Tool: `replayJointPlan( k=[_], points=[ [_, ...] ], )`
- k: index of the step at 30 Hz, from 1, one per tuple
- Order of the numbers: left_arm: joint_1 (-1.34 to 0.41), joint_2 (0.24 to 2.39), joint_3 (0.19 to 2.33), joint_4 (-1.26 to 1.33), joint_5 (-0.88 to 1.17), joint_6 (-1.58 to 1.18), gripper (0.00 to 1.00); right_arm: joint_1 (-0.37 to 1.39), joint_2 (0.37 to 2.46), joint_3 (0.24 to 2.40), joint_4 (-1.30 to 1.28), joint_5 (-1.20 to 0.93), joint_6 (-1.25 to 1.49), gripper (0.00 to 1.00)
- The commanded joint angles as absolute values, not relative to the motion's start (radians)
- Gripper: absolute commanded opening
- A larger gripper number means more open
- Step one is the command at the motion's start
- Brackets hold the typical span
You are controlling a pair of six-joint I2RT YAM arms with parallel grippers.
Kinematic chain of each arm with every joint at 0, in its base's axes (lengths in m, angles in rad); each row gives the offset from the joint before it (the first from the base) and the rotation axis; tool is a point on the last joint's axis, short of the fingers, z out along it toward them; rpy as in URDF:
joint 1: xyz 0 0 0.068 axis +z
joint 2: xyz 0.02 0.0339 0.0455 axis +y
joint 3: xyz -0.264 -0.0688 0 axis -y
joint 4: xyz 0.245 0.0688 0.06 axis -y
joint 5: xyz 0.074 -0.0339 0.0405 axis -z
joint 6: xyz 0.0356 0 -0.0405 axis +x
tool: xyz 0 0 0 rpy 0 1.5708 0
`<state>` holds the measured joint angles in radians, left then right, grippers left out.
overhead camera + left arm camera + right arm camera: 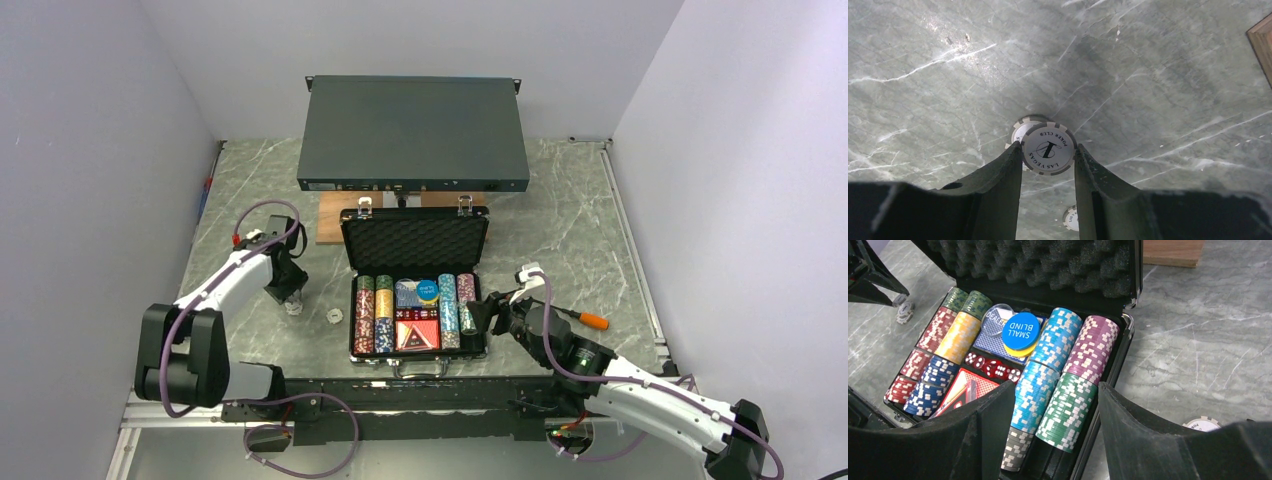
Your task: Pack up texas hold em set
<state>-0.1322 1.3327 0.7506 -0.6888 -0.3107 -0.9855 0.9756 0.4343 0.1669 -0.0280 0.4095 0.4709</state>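
While the briefcase (415,243) is lying open on the table (570,215), its foam-lined lid is standing upright at the far side. Its tray is holding multicoloured chip rows (1058,365) along both flanks. Between those rows, the card decks (990,337) are lying flat, the red dice (993,366) are sitting in a line, and the round discs (1021,331) are resting stacked on the blue deck, with the top one reading "SMALL BLIND".

Left of the briefcase and apart from it, the left gripper (290,295) is pointing down at the table, its fingers (1003,175) closed narrowly on a white chip (1048,148) and pinching it by the rim. A second chip (1020,126) is showing partly behind it; whether the two are touching cannot be determined. One loose chip (334,315) is lying between that gripper and the briefcase.

At the right edge of the briefcase, the right gripper (480,315) is hovering with its fingers (993,420) partly open and gripping nothing. Another stray chip (1202,423) is lying on the table just right of the briefcase.

Beyond the briefcase, a wooden board (330,215) is lying behind the lid, and a dark grey rack box (413,135) is sitting farther back. An orange-handled screwdriver (585,318) is lying to the right of the briefcase.
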Motion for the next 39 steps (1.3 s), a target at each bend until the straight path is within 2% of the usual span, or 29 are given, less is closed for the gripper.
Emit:
replayJointPlan(
  k=[1,10,15,23,27,31,35,39],
  points=[
    [-0.13,1.349,0.755,-0.701,-0.329,-1.011,0.29,0.977,0.426,0.2,0.007,0.418,0.461,0.64],
    [-0.13,1.36,0.739,-0.688,-0.332,-1.03,0.35,0.977,0.43,0.201,0.01,0.417,0.46,0.64],
    [-0.13,1.365,0.73,-0.682,-0.334,-1.034,0.43,0.977,0.424,0.199,0.008,0.418,0.462,0.64],
    [-0.13,1.329,0.732,-0.737,-0.369,-1.059,0.71,0.977,0.423,0.201,0.007,0.416,0.46,0.64],
    [-0.132,1.229,0.733,-0.804,-0.417,-1.053,0.7,0.976,0.42,0.199,0.007,0.417,0.46,0.64],
    [-0.157,1.099,0.715,-0.811,-0.302,-1.063,0.68,0.977,0.423,0.198,0.009,0.419,0.46,0.64],
    [-0.253,1.008,0.636,-0.759,-0.152,-1.291,0.71,0.978,0.439,0.202,0.015,0.42,0.457,0.64],
    [-0.341,1.022,0.561,-0.633,-0.043,-1.511,0.74,0.977,0.434,0.201,0.012,0.419,0.457,0.64]
  ],
)
